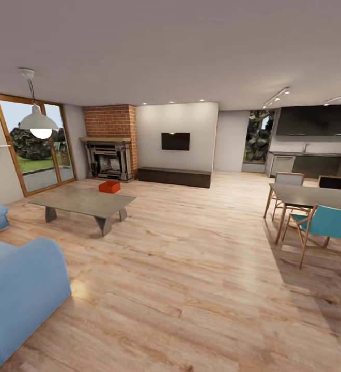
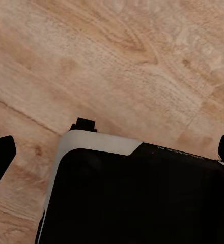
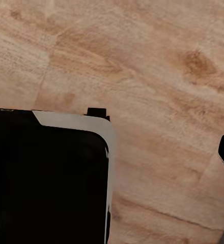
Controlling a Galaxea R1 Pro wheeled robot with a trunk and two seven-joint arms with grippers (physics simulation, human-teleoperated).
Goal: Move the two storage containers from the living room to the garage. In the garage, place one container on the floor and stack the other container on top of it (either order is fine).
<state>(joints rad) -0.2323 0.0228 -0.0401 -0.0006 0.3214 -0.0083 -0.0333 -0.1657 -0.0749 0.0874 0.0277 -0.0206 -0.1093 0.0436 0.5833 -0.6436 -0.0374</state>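
Ahead, an orange-red storage container (image 1: 109,186) is seen at eleven o'clock beyond the coffee table (image 1: 82,201), neither arm nearer; left fingertips (image 2: 1,155) spread wide, empty; right gripper's state indeterminable

You see: floor (image 1: 191,268) light wood planks, faint sheen | chimney (image 1: 111,121) rough red brick | sofa (image 1: 20,289) matt blue cloth | low counter (image 1: 82,200) smooth matt grey | storage container (image 1: 109,186) orange-red, finish too small to tell | robot base (image 2: 137,198) glossy black, white trim.
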